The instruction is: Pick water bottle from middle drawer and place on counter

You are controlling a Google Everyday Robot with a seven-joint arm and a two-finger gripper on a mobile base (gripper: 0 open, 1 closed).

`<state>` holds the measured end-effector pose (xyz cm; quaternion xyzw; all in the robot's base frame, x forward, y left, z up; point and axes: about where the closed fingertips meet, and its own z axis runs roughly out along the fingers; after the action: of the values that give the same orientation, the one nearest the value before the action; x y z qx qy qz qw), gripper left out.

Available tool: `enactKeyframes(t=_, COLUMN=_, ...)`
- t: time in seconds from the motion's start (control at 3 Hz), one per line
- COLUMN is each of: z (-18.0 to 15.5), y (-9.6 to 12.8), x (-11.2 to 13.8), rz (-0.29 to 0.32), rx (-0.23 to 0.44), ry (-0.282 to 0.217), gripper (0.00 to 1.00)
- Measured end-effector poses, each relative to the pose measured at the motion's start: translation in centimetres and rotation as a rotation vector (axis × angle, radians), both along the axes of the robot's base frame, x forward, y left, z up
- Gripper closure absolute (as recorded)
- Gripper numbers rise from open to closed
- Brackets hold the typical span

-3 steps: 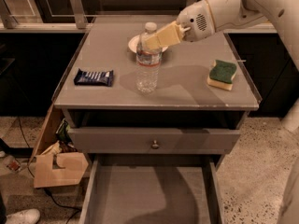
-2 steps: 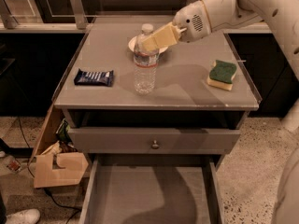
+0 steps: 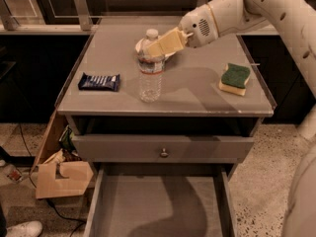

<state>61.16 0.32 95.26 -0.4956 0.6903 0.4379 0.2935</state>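
The water bottle (image 3: 149,73), clear and ribbed with a white cap, stands upright on the grey counter (image 3: 197,90), left of its middle; its base is at or just above the surface. My gripper (image 3: 159,47) reaches in from the upper right, and its tan fingers (image 3: 168,42) are closed on the bottle's shoulder just below the cap. The middle drawer (image 3: 158,206) is pulled out at the bottom of the view, and its grey floor is bare.
A blue snack bar (image 3: 99,81) lies on the counter's left side. A green and yellow sponge (image 3: 235,78) lies on the right. A white dish (image 3: 141,45) sits behind the bottle. A shut drawer front with a knob (image 3: 163,152) is above the open drawer. A cardboard box (image 3: 59,177) stands on the floor at left.
My gripper and the bottle have moved a little to the left and toward the counter's front.
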Motion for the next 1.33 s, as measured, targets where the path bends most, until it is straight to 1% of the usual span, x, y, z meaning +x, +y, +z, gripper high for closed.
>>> enactKeyframes(t=0.33, z=-0.49, y=0.48, x=-0.09, rz=0.018, rx=0.017, ry=0.014, gripper=1.0)
enactKeyframes(t=0.67, z=-0.49, y=0.48, x=-0.09, rz=0.018, rx=0.017, ry=0.014, gripper=0.81)
enactKeyframes(t=1.0, z=-0.49, y=0.48, x=-0.09, rz=0.018, rx=0.017, ry=0.014, gripper=0.59)
enactKeyframes(t=1.33, z=-0.49, y=0.48, x=-0.09, rz=0.018, rx=0.017, ry=0.014, gripper=0.35)
